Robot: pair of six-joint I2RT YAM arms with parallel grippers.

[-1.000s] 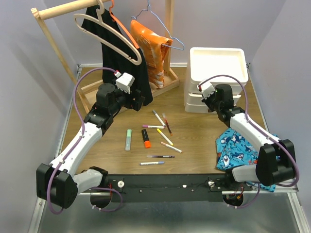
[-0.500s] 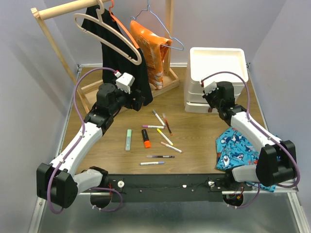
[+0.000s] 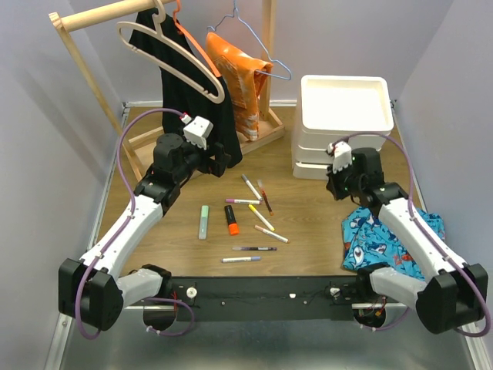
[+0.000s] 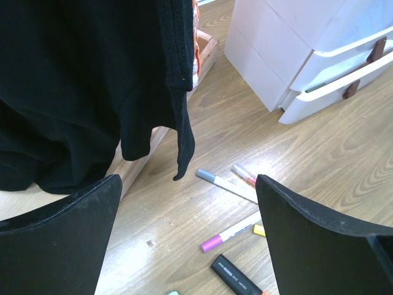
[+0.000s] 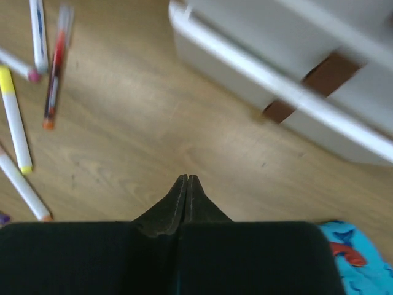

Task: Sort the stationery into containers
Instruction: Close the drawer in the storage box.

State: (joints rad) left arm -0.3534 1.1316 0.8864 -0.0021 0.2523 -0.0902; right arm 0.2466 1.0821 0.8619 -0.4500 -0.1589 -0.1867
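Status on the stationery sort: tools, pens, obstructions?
Left tool open, empty. Right tool shut, empty, near drawer unit. Pens loose on table. Black garment hangs close to left tool.

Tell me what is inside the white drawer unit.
The top tray of the drawer unit shows only bare white plastic from above. The drawers below hide their contents behind opaque fronts; nothing inside them can be made out.

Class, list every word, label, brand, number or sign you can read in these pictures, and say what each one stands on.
No readable text anywhere.
Pens: any print on the barrels is too small to read.
Orange packet: pattern blurred, no legible words.
Blue cloth: shark pictures only.
Drawer unit: plain.
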